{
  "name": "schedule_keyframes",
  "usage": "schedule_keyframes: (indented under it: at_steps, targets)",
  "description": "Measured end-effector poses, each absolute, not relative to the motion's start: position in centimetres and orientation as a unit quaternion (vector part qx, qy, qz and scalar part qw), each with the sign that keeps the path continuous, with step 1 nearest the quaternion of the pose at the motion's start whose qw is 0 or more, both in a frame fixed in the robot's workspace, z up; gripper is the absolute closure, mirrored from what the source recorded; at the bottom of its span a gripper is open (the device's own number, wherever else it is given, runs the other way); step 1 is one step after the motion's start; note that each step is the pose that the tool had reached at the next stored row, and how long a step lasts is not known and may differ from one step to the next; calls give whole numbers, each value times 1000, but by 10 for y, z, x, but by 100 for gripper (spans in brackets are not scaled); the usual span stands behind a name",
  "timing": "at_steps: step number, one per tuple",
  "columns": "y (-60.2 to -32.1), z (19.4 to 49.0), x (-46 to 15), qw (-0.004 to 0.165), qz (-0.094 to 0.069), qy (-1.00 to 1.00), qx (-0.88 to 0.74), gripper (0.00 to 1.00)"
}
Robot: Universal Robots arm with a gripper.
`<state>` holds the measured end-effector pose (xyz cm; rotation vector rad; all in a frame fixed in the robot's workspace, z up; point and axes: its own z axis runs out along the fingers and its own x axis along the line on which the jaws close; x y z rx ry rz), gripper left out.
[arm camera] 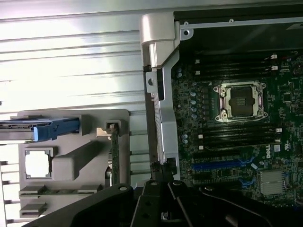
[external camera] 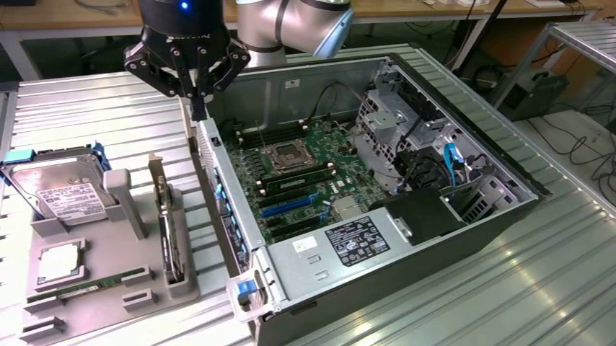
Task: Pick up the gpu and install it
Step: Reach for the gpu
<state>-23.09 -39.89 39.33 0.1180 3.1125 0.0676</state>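
gpu [external camera: 169, 227] stands in gray holder [external camera: 111, 251], well apart from closed pincer [external camera: 198, 108].

The motherboard [external camera: 318, 169] is green with blue slots [external camera: 287, 207] — its case [external camera: 433, 274] black and silver. Beside the case, the holder [external camera: 111, 252] is grey, the gpu [external camera: 172, 238] dark, the drive [external camera: 58, 189] silver with a white label — its caddy [external camera: 19, 157] blue. The ridged table [external camera: 86, 108] is silver.

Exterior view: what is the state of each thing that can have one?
gripper, shut, holding nothing
gpu, standing on edge in the grey holder, not yet picked up
computer case, lying on its side, side panel off
blue slot, empty
hard drive, resting in the grey holder
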Motion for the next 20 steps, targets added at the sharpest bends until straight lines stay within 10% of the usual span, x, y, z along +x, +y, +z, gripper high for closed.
schedule_keyframes:
  at_steps: [20]
  targets:
    - [-400, 393, -235, 13, 22, 999, 38, 89]
